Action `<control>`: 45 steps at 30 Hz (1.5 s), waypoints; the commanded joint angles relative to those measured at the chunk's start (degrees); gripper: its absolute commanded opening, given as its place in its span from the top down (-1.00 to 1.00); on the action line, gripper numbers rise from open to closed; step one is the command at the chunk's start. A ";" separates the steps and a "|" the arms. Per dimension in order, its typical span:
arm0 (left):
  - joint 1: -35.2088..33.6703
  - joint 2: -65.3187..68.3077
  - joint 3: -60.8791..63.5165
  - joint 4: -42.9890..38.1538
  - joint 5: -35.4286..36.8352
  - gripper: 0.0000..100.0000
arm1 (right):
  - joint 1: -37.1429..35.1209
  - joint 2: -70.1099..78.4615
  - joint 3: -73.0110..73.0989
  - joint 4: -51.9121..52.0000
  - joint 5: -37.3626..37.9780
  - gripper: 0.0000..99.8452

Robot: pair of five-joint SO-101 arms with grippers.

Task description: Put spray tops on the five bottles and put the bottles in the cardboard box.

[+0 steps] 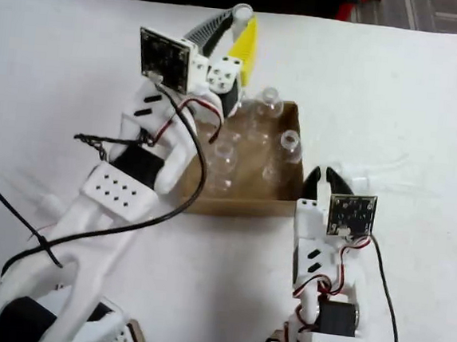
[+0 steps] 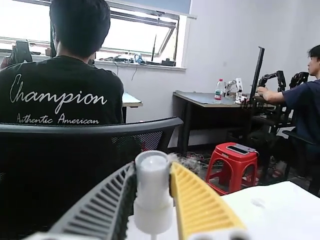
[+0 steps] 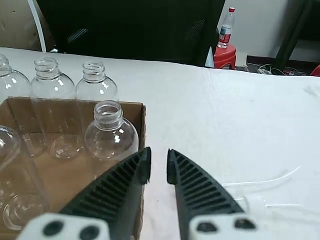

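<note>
Left hand (image 2: 152,169) clamps spray top (image 2: 151,200); right hand (image 3: 158,156) slightly parted at box (image 3: 142,125) edge, bottles (image 3: 111,136) uncapped.

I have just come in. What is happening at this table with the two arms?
The left gripper holds a white spray top, raised by the far side of the cardboard box. Clear bottles stand in the box with open necks and no tops on them. The right gripper is beside the box, slightly open and empty. A second spray top lies near it on the table.
</note>
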 commanded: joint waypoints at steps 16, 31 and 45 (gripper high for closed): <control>-1.54 6.02 -0.70 -0.35 1.49 0.96 | 0.31 -0.31 0.44 -1.45 0.62 0.91; -1.54 12.88 -0.09 -4.57 1.14 0.96 | 0.31 -0.31 0.44 -1.45 0.62 0.91; -1.19 18.33 2.55 -8.18 1.14 0.96 | 0.22 -0.31 0.44 -1.89 0.62 0.91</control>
